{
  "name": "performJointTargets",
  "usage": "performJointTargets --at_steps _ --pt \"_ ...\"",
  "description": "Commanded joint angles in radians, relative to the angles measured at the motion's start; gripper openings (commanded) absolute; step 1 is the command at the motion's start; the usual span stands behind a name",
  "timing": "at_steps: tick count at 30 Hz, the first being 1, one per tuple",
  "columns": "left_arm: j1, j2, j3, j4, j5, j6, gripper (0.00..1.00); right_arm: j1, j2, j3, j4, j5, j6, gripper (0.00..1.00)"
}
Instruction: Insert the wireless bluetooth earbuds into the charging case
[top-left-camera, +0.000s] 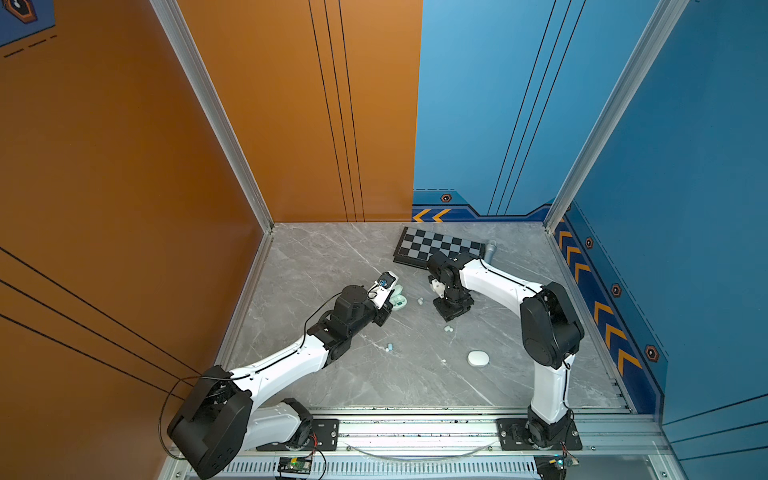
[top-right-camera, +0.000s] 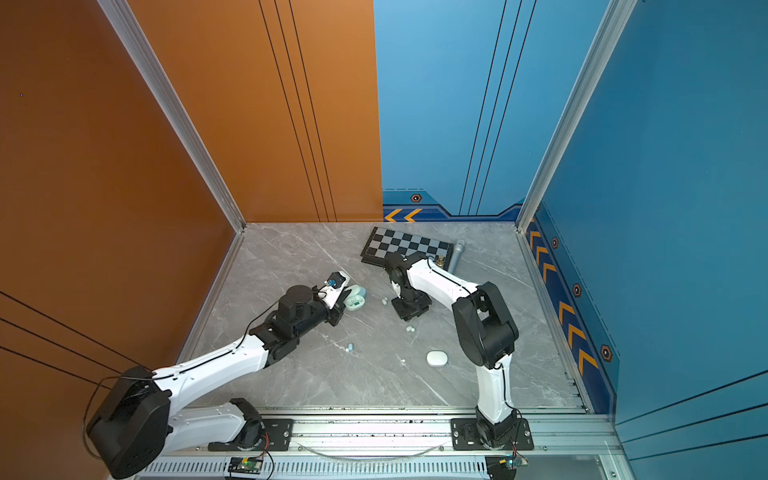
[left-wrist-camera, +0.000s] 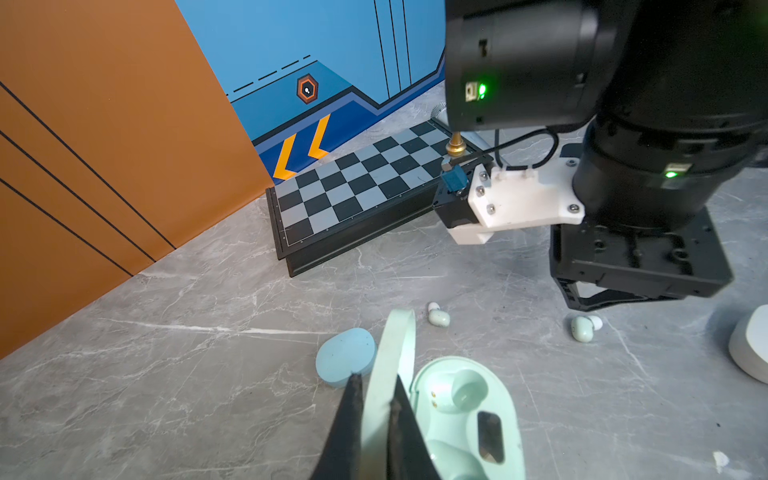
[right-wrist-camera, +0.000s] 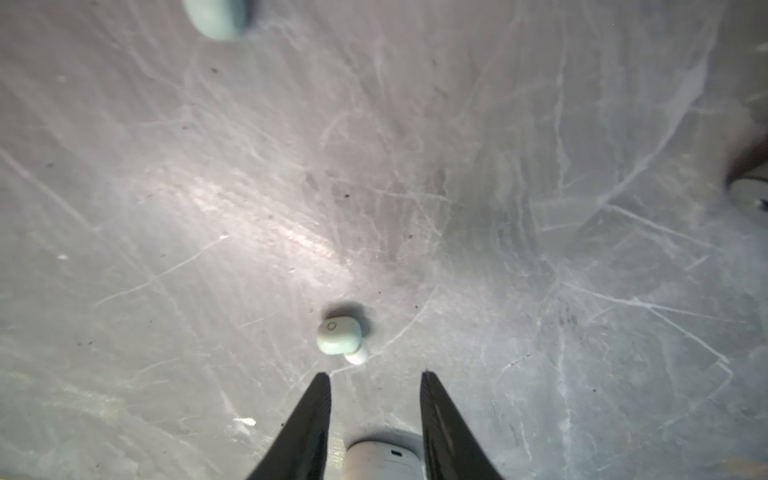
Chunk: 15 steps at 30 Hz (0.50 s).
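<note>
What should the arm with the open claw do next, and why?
Probably ease the right gripper forward and down until its open jaws straddle the mint earbud lying just ahead of its fingertips. The left gripper pinches the lid of the mint case open, and a socket looks empty.

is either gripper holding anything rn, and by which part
The left gripper is pinching the mint charging case by its raised lid. The right gripper is open and holds nothing; a mint earbud lies just beyond its tips.

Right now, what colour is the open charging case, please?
The open charging case is mint green; the left wrist view shows it best.
</note>
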Motion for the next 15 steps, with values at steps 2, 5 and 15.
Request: performJointTargets --at_steps 2,5,15 --pt "0.009 -0.03 -0.014 0.011 -0.014 -0.01 0.0 0.004 -0.051 -0.079 0.093 -0.053 -0.187 0.37" --pt "0.008 -0.035 -0.012 0.002 -0.009 -0.012 0.0 0.024 -0.077 -0.132 0.151 -0.045 -0.31 0.37" --pt "0.01 -0.055 -0.013 -0.017 -0.016 -0.019 0.0 0.047 -0.087 -0.19 0.238 -0.061 -0.536 0.41"
